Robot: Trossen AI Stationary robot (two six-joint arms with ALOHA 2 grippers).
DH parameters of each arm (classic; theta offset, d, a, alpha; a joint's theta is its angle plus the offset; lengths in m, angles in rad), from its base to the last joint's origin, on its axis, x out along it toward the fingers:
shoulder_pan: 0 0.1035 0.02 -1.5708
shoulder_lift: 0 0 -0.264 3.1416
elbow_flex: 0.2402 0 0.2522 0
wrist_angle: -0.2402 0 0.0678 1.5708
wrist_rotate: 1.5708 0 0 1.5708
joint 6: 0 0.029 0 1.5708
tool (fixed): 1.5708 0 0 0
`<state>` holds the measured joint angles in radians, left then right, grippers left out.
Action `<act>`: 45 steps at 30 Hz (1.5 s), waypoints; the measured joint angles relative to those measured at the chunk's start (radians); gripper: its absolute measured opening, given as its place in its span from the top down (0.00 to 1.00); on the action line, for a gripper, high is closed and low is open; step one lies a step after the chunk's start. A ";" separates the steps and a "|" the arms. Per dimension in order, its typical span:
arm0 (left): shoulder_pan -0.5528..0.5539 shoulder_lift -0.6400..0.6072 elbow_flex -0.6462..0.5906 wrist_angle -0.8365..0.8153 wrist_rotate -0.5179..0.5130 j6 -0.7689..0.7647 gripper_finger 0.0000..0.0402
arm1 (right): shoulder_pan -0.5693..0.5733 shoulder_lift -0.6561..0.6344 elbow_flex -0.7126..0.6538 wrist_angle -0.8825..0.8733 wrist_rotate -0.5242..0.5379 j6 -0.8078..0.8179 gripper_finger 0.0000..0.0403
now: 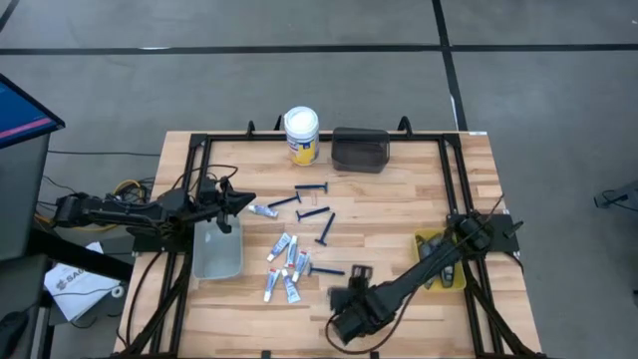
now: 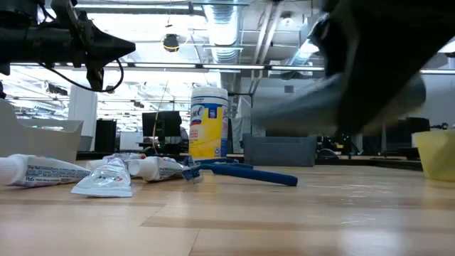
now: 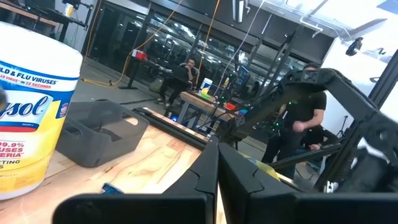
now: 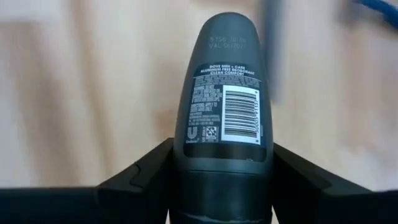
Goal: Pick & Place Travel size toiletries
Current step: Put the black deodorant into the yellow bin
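One dark deodorant pod point(image 4: 225, 106) pinched in right gripper point(image 4: 222, 177), low over surface point(image 1: 399, 214). Rigid, smooth, likely slippery; best gripped across flat sides. Left gripper point(image 3: 217, 163) closed, empty.

A wooden bench point(image 1: 399, 209) with a dark frame stood on a grey floor point(image 1: 299, 80). At its far edge a yellow wipes canister point(image 1: 301, 137) with a white lid stood upright, just beside a dark grey tray point(image 1: 360, 150). A clear tray point(image 1: 217, 251) lay near the left edge and a yellow tray point(image 1: 431, 242) near the right edge. In the room beyond, a person point(image 3: 305, 121) in dark clothing stood among desks.
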<state>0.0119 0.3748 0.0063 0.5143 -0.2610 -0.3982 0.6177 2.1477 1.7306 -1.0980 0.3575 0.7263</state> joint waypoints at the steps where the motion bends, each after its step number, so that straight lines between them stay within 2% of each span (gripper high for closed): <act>1: 0.000 0.000 0.000 0.002 0.000 0.000 1.00 | 0.005 -0.018 -0.001 -0.058 0.016 0.029 0.51; 4: 0.000 0.000 0.000 0.004 0.000 0.000 1.00 | 0.020 -0.075 -0.002 -0.228 0.072 0.135 0.51; 8: 0.000 0.000 0.000 0.004 0.000 0.000 1.00 | 0.053 -0.156 -0.019 -0.471 0.092 0.335 0.51; 13: 0.000 0.000 0.000 0.004 0.000 0.000 1.00 | 0.119 -0.299 -0.182 -0.449 0.080 0.525 0.51; 17: 0.000 0.000 0.000 0.004 0.000 0.000 1.00 | 0.184 -0.399 -0.343 -0.469 0.027 0.728 0.51; 20: 0.000 0.000 0.000 0.004 0.000 0.000 1.00 | 0.242 -0.479 -0.453 -0.466 -0.027 0.815 0.51; 23: 0.000 0.000 0.000 0.004 0.000 0.000 1.00 | 0.305 -0.531 -0.528 -0.440 -0.071 0.834 0.51; 28: 0.000 0.000 0.000 0.005 0.000 0.000 1.00 | 0.411 -0.596 -0.598 -0.411 -0.085 0.832 0.51; 34: 0.000 0.000 0.000 0.007 0.000 0.000 1.00 | 0.498 -0.580 -0.607 -0.403 -0.125 0.810 0.51; 45: 0.000 0.000 0.000 0.010 0.000 0.000 1.00 | 0.510 -0.503 -0.608 -0.330 -0.137 0.602 0.51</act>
<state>0.0116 0.3752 0.0063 0.5247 -0.2611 -0.3984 1.1272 1.6450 1.1229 -1.4284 0.2205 1.3281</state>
